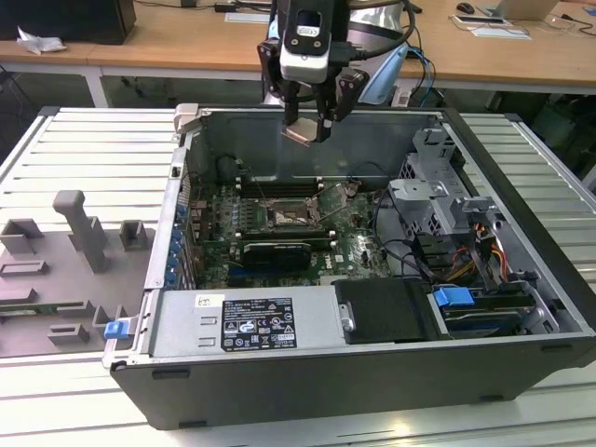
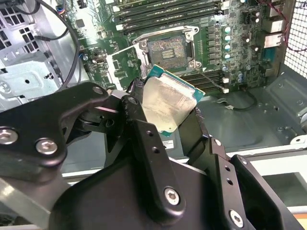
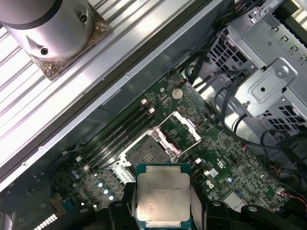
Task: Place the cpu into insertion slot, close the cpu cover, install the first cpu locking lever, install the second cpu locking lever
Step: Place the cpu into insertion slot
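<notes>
Second wrist view: one cpu (image 2: 168,103) pinched at its edges between the two fingers of the gripper (image 2: 167,106), metal face toward the camera, tilted. It hangs in the air over the insertion slot (image 2: 165,48), well apart from it, and the exterior view puts it near the top of the open computer case (image 1: 521,242). The slot is bare, so step one is not done. One cpu cover (image 3: 191,125) stands flipped up just beside the slot, not closed. Locking levers are too thin to count, and with the cover up I judge neither installed. All four steps are left. Count: one cpu, one slot, one cover, one gripper, one green motherboard (image 3: 230,167) around the slot.
</notes>
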